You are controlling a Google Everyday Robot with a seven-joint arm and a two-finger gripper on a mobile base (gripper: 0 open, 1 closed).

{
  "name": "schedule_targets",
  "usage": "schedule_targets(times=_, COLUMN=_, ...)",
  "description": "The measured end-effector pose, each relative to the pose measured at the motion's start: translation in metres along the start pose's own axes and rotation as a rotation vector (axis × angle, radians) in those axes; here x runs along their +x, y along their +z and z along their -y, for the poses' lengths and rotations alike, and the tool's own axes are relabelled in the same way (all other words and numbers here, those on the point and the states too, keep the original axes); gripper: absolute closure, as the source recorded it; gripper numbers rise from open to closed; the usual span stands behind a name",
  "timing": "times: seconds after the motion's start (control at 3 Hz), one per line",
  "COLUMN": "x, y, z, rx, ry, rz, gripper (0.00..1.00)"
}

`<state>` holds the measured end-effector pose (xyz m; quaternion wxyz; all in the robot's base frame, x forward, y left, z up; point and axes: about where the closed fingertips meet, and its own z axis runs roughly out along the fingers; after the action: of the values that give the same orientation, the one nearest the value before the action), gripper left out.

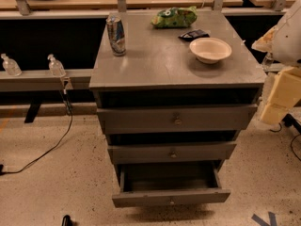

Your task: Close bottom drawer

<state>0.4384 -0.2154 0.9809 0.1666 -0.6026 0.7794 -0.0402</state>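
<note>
The bottom drawer [170, 197] of the grey cabinet [141, 74] stands pulled out. Its slim front with a tiny round knob faces me, and its dark inside shows with nothing in it. The middle drawer [172, 151] and the top drawer [177, 119] above it sit much further in. My gripper [278, 100], cream-coloured below the white arm [288, 36], hangs at the right edge of the view. It is beside the cabinet's right side and higher than the cabinet top, apart from the bottom drawer.
On the cabinet top stand a drink can [116, 34], a green snack bag [174, 17], a small dark packet [193, 34] and a white bowl [210, 49]. Two small clear bottles [56, 66] sit on a ledge at left. A black cable [47, 149] runs over the floor.
</note>
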Motion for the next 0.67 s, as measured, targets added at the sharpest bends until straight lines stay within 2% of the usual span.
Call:
schedule_targets(times=0.33, x=0.0, y=0.0, z=0.0, rx=0.0, ry=0.0, rz=0.0, gripper=0.0)
schedule_targets(times=0.67, x=0.039, y=0.039, z=0.0, rx=-0.001, ry=0.139, rz=0.019, gripper=0.0)
